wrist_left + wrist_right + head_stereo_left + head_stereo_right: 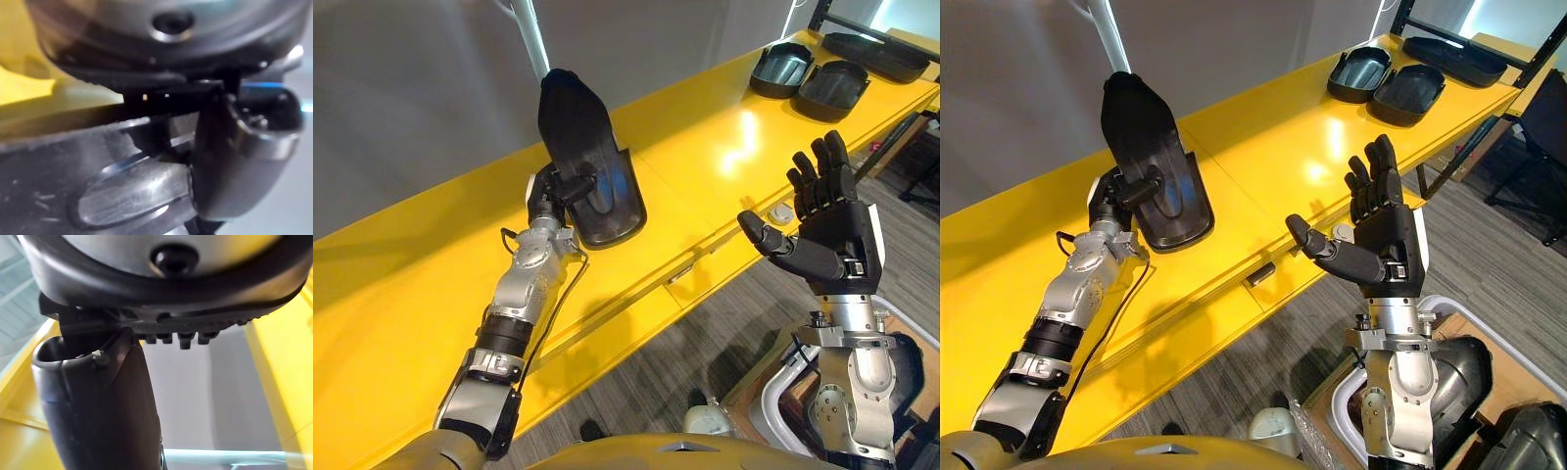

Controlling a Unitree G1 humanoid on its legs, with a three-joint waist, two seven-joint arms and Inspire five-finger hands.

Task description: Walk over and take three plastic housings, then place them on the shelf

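Observation:
My left hand (560, 188) is shut on a black plastic housing (587, 157), holding it tilted above the yellow shelf (705, 127). The same housing (1151, 162) rises past that hand (1121, 196), and its glossy surface (98, 181) fills the left wrist view under the thumb (234, 161). My right hand (822, 230) is raised off the shelf's front edge, fingers straight and spread, holding nothing; its thumb (98, 406) is in the right wrist view. Two more black housings (808, 78) lie side by side at the shelf's far right, and a long one (876, 54) lies behind them.
A white pole (530, 34) stands behind the shelf. Dark shelf uprights (1400, 20) stand at the far right. Grey plank flooring lies in front of the shelf, and a small white round object (783, 211) sits below its front edge.

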